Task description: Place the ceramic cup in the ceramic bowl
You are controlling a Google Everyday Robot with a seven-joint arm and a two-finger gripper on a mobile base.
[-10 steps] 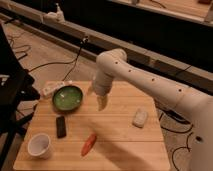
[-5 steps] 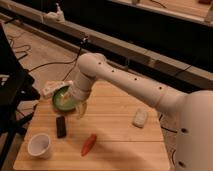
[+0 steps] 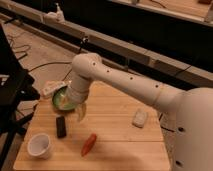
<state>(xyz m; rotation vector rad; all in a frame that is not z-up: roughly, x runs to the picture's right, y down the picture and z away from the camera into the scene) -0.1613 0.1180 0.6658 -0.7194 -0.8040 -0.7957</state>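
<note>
Wooden table (image 3: 120, 147) in a dim lab, with dark benches and floor cables behind. A white robot arm (image 3: 125, 86) reaches from the right toward the table's 10 o'clock, where the green ceramic bowl (image 3: 59, 100) sits, partly hidden by the wrist. The gripper (image 3: 80, 112) hangs just beside the bowl, at its 4 o'clock, pointing down. It is partly open, and nothing shows in it. The white ceramic cup (image 3: 40, 145) stands upright at the table's 8 o'clock, apart from the gripper. A black block (image 3: 60, 126) lies between cup and bowl, a red-orange oblong (image 3: 89, 144) at 6 o'clock and a white lump (image 3: 139, 118) at 3 o'clock. The task looks barely begun: the cup is not yet grasped, lifted or placed.
</note>
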